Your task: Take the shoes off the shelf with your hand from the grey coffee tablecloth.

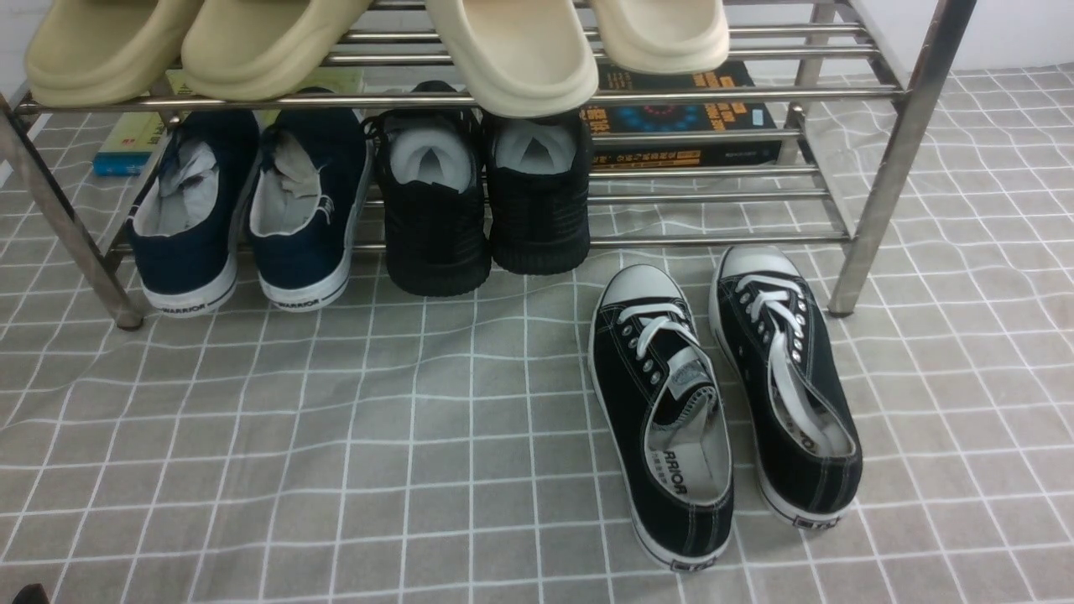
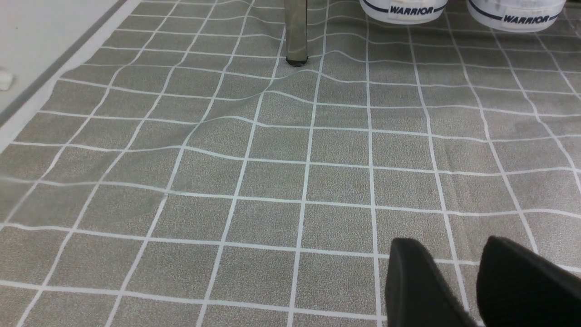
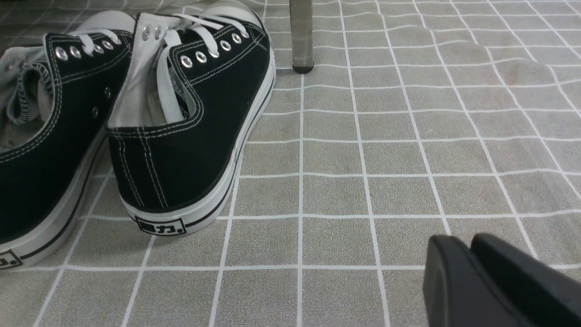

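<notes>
The black canvas shoes with white laces stand side by side on the grey coffee tablecloth [image 1: 377, 436], just in front of the shelf's [image 1: 898, 143] right end: one shoe [image 1: 663, 419] and the other [image 1: 784, 377], toes toward the shelf. The right wrist view shows their heels [image 3: 195, 136] and a shelf leg [image 3: 302, 36]. My right gripper [image 3: 460, 243] is shut and empty, low over the cloth, beside and behind the shoes. My left gripper [image 2: 451, 247] is open and empty over bare cloth, short of the shelf's left leg [image 2: 296, 36]. Only a dark gripper tip shows in the front view, at the bottom left corner.
On the shelf's lower tier stand navy sneakers [image 1: 243, 218] and black mesh sneakers [image 1: 487, 201], heels out. Beige slippers [image 1: 503, 50] lie on the top tier. Books [image 1: 680, 117] lie behind. The cloth's edge and pale floor [image 2: 27, 45] show in the left wrist view.
</notes>
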